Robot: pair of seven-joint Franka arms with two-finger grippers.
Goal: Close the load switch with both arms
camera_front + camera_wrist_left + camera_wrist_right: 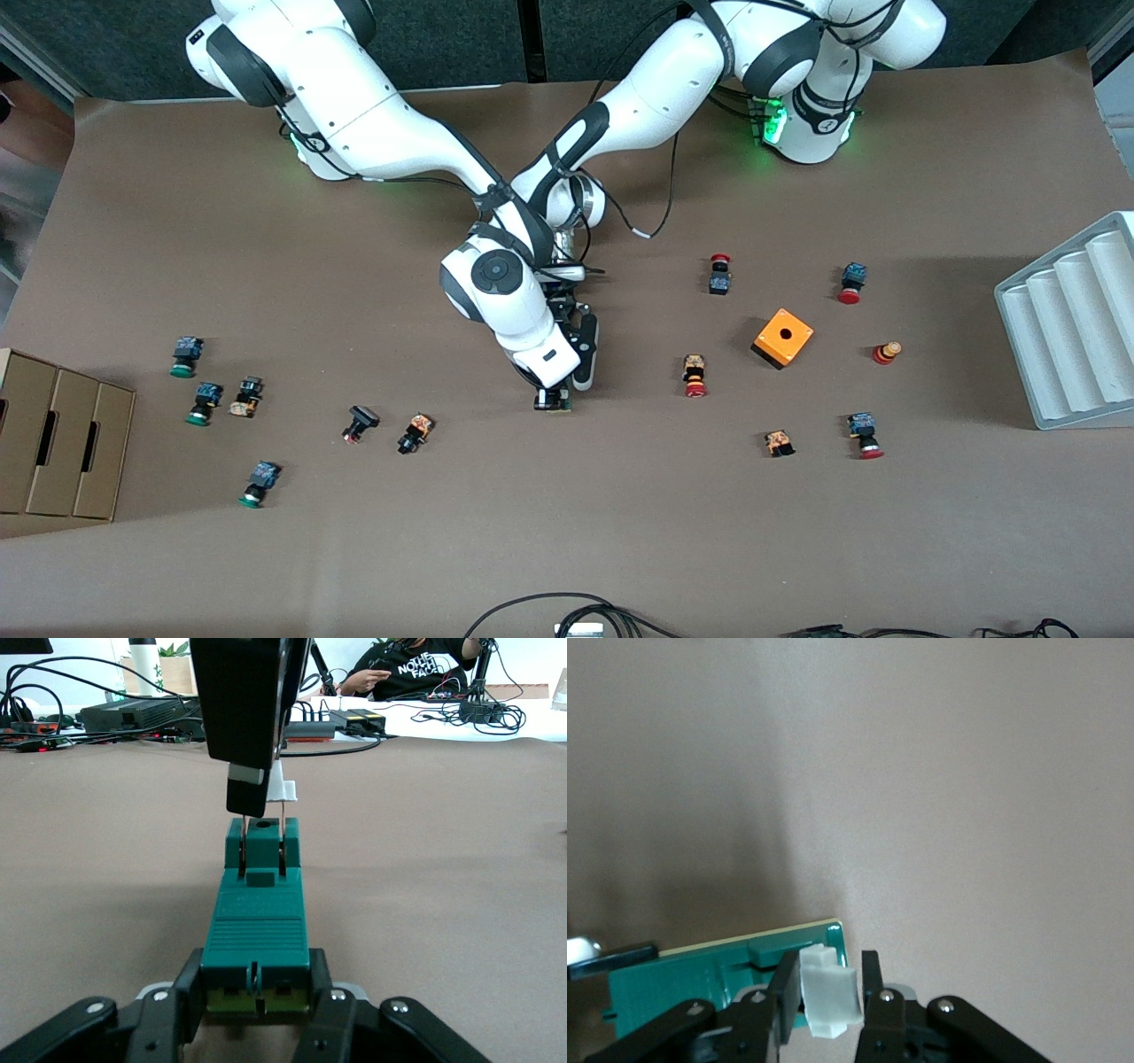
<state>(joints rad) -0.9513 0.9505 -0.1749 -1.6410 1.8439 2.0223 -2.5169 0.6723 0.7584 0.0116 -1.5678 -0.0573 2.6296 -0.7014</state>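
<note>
load switch (554,401) mostly hidden under right arm (523,328), grey tray (1076,332) cut by edge

Load switch (255,921): flat on the counter (567,532), mid-table.
Left pincer (255,1014): clamped on one end.
Right pincer (824,997): above the switch, pinching its lever (828,999).
Cube (783,338): three o'clock of the switch.

The long narrow dark-green plastic load switch (255,935) lies flat on the brown table, near its middle. Its small white lever tab (830,999) stands up at one end, at 12 o'clock from the block's middle in the left wrist view.
</note>
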